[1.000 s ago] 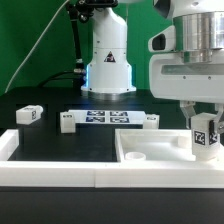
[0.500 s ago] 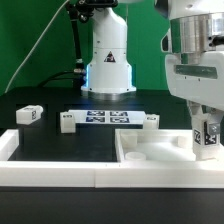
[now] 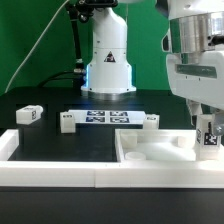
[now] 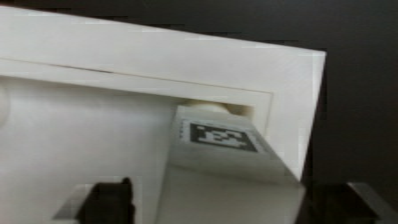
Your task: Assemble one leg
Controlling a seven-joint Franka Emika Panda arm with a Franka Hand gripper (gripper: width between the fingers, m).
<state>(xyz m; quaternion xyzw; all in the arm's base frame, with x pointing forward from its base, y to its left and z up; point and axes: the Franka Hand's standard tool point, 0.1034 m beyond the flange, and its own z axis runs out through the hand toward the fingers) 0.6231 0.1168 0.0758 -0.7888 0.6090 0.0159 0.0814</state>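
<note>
Here, in the exterior view, the gripper (image 3: pixel 208 140) hangs at the exterior view's right, partly open around the small white stubby plastic leg with the black-and-white tag on its face (image 3: pixel 208 140). The leg stands upright, its long axis running up and down, directly below the wrist and between the fingers. It sits low over the near right corner of the big flat white square panel (image 3: pixel 150 150), which rests on the black bench (image 3: pixel 60 148). Whether its lower end already touches the panel I cannot tell from here. Three more small white tagged blocks lie well apart on the bench: one (image 3: pixel 30 114) toward the exterior view's left, and one (image 3: pixel 67 123) and another (image 3: pixel 150 120) at either end of the marker board (image 3: pixel 108 118).

The wrist view looks straight down the fingers. The tagged leg (image 4: pixel 217 150) sits in the gap between the two dark fingertips (image 4: pixel 111 198), not clamped by them. Just beyond its end a rounded hole or peg (image 4: pixel 210 106) shows in the panel's corner (image 4: pixel 267 70), close to the raised rim. By my reckoning the coming move turns on this: the leg's axis must line up with that corner socket, which looks to lie just ahead of the leg's tip, with little slack against the rim.
</note>
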